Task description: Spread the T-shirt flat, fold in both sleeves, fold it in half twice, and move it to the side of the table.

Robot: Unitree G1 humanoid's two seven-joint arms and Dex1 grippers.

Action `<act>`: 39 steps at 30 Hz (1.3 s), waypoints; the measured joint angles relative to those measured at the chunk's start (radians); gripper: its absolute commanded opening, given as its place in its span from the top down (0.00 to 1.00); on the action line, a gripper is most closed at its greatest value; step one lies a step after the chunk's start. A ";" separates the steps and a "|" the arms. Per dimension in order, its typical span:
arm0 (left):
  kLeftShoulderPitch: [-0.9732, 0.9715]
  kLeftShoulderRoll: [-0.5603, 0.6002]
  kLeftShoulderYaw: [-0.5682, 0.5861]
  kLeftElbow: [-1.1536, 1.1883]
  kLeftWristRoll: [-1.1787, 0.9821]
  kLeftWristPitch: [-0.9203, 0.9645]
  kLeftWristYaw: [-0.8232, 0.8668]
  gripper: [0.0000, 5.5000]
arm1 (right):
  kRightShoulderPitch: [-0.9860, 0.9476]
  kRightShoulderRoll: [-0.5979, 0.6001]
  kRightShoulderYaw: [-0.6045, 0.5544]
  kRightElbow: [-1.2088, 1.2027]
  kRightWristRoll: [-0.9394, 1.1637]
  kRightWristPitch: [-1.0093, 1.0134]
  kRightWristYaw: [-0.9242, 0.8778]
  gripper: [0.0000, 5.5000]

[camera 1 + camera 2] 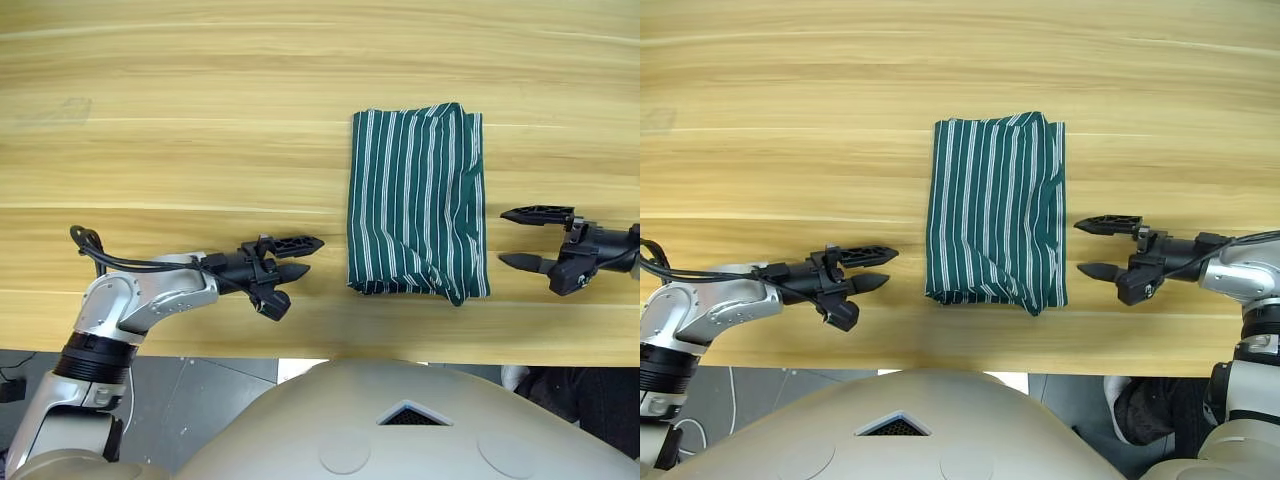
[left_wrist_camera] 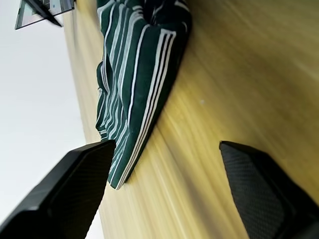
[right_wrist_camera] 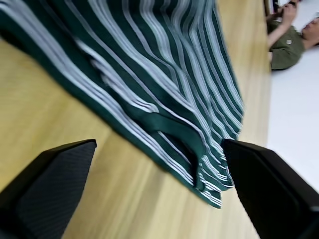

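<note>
Dark green T-shirt with thin white stripes (image 1: 415, 205), folded into an upright rectangular packet, is noted lying on the light wooden table (image 1: 200, 100), in its nearer half and a little right of centre. The stripes are seen running away from the robot. The packet's near right corner is rumpled, with layered edges exposed; the far edge is slightly humped. The black two-fingered left gripper (image 1: 314, 256) is held low over the wood to the left of the packet's near corner, near but apart from the cloth, its fingers (image 2: 75, 189) spread with only bare table between them. The black two-fingered right gripper (image 1: 502, 238) is placed just beside the packet's right edge, not touching, its fingers (image 3: 50, 184) spread wider, nothing pinched. Both tools are pointed inward at the shirt, which is flanked by them. In the wrist views the stacked hem layers are seen close ahead of each gripper.
</note>
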 measured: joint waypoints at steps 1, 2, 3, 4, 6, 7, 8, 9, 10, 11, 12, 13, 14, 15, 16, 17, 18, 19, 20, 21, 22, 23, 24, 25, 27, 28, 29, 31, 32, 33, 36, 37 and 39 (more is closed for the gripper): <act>-0.016 -0.014 -0.009 0.023 0.017 -0.007 0.028 0.30 | 0.001 -0.008 0.004 0.000 -0.040 -0.001 -0.040 0.15; -0.031 -0.026 -0.022 0.037 0.028 -0.009 0.045 0.30 | 0.002 -0.010 0.007 0.000 -0.062 -0.001 -0.074 0.15; -0.042 -0.039 -0.035 0.051 0.039 -0.009 0.066 0.30 | 0.002 -0.011 0.018 -0.004 -0.089 -0.001 -0.113 0.15; -0.049 -0.044 -0.046 0.057 0.046 -0.010 0.077 0.30 | 0.002 -0.011 0.028 -0.010 -0.106 -0.001 -0.142 0.15; -0.075 -0.062 -0.075 0.073 0.062 -0.012 0.097 0.30 | 0.004 -0.013 0.056 -0.032 -0.129 -0.005 -0.205 0.15; -0.080 -0.073 -0.092 0.077 0.070 -0.017 0.105 0.30 | 0.005 -0.013 0.073 -0.042 -0.145 -0.006 -0.235 0.15; -0.084 -0.075 -0.103 0.080 0.071 -0.019 0.111 0.30 | 0.010 -0.016 0.086 -0.055 -0.157 -0.006 -0.257 0.15; -0.095 -0.076 -0.117 0.082 0.076 -0.020 0.116 0.30 | 0.017 -0.019 0.107 -0.073 -0.164 -0.007 -0.287 0.15; -0.102 -0.076 -0.125 0.083 0.077 -0.021 0.117 0.30 | 0.030 -0.026 0.128 -0.098 -0.169 -0.008 -0.313 0.15; -0.104 -0.076 -0.134 0.083 0.078 -0.021 0.121 0.30 | 0.040 -0.031 0.145 -0.117 -0.177 -0.008 -0.336 0.15; -0.104 -0.076 -0.144 0.082 0.078 -0.021 0.125 0.30 | 0.047 -0.033 0.160 -0.133 -0.185 -0.008 -0.358 0.15; -0.105 -0.076 -0.159 0.077 0.077 -0.024 0.126 0.30 | 0.057 -0.038 0.184 -0.158 -0.189 -0.010 -0.380 0.15; -0.102 -0.077 -0.170 0.068 0.076 -0.030 0.125 0.30 | 0.069 -0.039 0.203 -0.174 -0.189 -0.011 -0.403 0.15; -0.101 -0.076 -0.181 0.060 0.075 -0.032 0.124 0.30 | 0.075 -0.041 0.220 -0.182 -0.187 -0.011 -0.422 0.15; -0.099 -0.076 -0.189 0.053 0.075 -0.032 0.123 0.30 | 0.081 -0.041 0.231 -0.184 -0.186 -0.012 -0.440 0.15; -0.099 -0.076 -0.197 0.048 0.074 -0.030 0.122 0.30 | 0.084 -0.041 0.236 -0.183 -0.188 -0.012 -0.451 0.15; -0.099 -0.077 -0.201 0.047 0.072 -0.029 0.122 0.30 | 0.084 -0.040 0.242 -0.182 -0.191 -0.012 -0.464 0.15; -0.099 -0.077 -0.206 0.047 0.065 -0.022 0.121 0.30 | 0.085 -0.037 0.252 -0.182 -0.192 -0.012 -0.476 0.15; -0.100 -0.078 -0.208 0.051 0.065 -0.019 0.124 0.30 | 0.085 -0.035 0.260 -0.182 -0.192 -0.012 -0.485 0.15; -0.104 -0.079 -0.212 0.060 0.065 -0.020 0.133 0.30 | 0.084 -0.033 0.266 -0.183 -0.192 -0.012 -0.489 0.15; -0.107 -0.080 -0.216 0.070 0.064 -0.020 0.140 0.30 | 0.083 -0.031 0.271 -0.183 -0.192 -0.012 -0.495 0.15; -0.110 -0.084 -0.220 0.084 0.064 -0.019 0.150 0.30 | 0.083 -0.026 0.279 -0.183 -0.192 -0.012 -0.504 0.15; -0.113 -0.091 -0.222 0.096 0.064 -0.019 0.157 0.30 | 0.082 -0.026 0.283 -0.182 -0.192 -0.012 -0.506 0.15; -0.125 -0.101 -0.230 0.112 0.064 -0.019 0.165 0.30 | 0.081 -0.026 0.287 -0.182 -0.192 -0.012 -0.508 0.15; -0.148 -0.108 -0.242 0.143 0.064 -0.020 0.181 0.30 | 0.076 -0.025 0.298 -0.181 -0.192 -0.011 -0.512 0.22; -0.155 -0.110 -0.244 0.155 0.064 -0.020 0.188 0.30 | 0.075 -0.025 0.306 -0.180 -0.193 -0.010 -0.512 0.25; -0.166 -0.113 -0.249 0.170 0.064 -0.020 0.199 0.30 | 0.075 -0.025 0.313 -0.179 -0.193 -0.009 -0.512 0.29; -0.198 -0.116 -0.266 0.201 0.068 -0.020 0.214 0.30 | 0.074 -0.024 0.324 -0.178 -0.196 -0.007 -0.512 0.35; -0.212 -0.121 -0.275 0.216 0.069 -0.020 0.219 0.33 | 0.074 -0.023 0.329 -0.177 -0.195 -0.006 -0.512 0.38; -0.226 -0.124 -0.281 0.227 0.075 -0.019 0.221 0.36 | 0.074 -0.023 0.339 -0.175 -0.196 -0.005 -0.512 0.43; -0.231 -0.125 -0.295 0.242 0.079 -0.016 0.230 0.44 | 0.074 -0.023 0.351 -0.169 -0.199 -0.003 -0.512 0.51; -0.231 -0.124 -0.299 0.245 0.081 -0.015 0.233 0.48 | 0.074 -0.023 0.354 -0.168 -0.200 -0.001 -0.512 0.55; -0.232 -0.124 -0.308 0.245 0.089 -0.008 0.235 0.55 | 0.074 -0.023 0.357 -0.164 -0.203 0.004 -0.512 0.62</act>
